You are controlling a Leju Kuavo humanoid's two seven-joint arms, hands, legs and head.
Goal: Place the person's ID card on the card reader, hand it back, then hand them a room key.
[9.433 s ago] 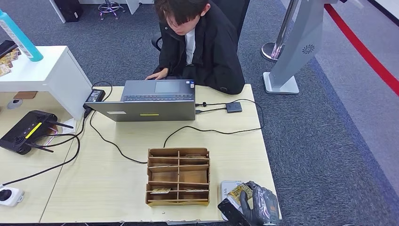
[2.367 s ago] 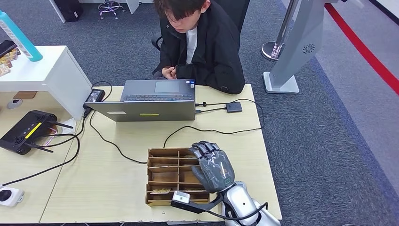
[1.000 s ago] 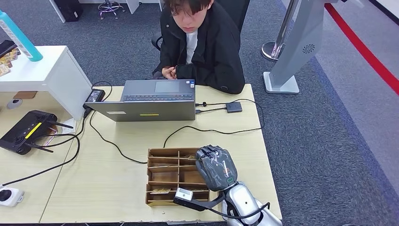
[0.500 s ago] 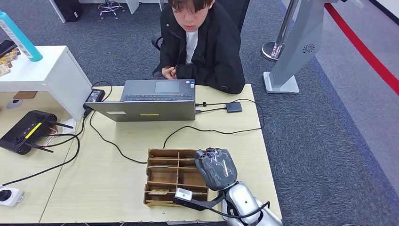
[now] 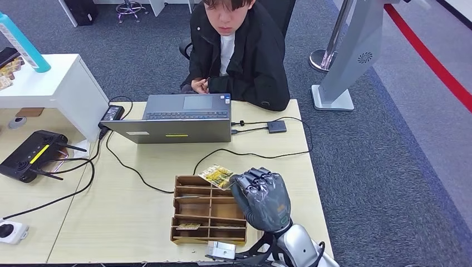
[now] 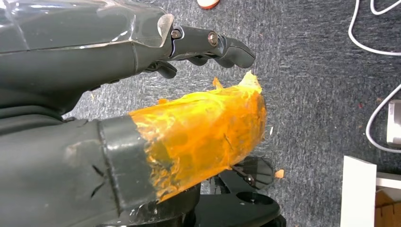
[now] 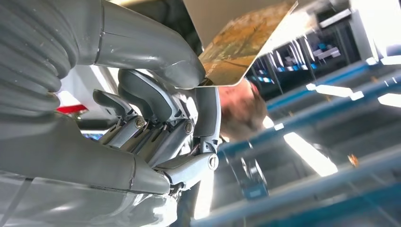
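Right hand pinches flat glossy card over slotted wooden rack, near worktop front edge; left hand empty, fingers apart.

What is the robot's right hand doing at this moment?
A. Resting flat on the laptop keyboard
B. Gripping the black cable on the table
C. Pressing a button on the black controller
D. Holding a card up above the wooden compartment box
D: the right hand holds a patterned card lifted over the far edge of the wooden compartment box, and the right wrist view shows the card pinched at its fingers.
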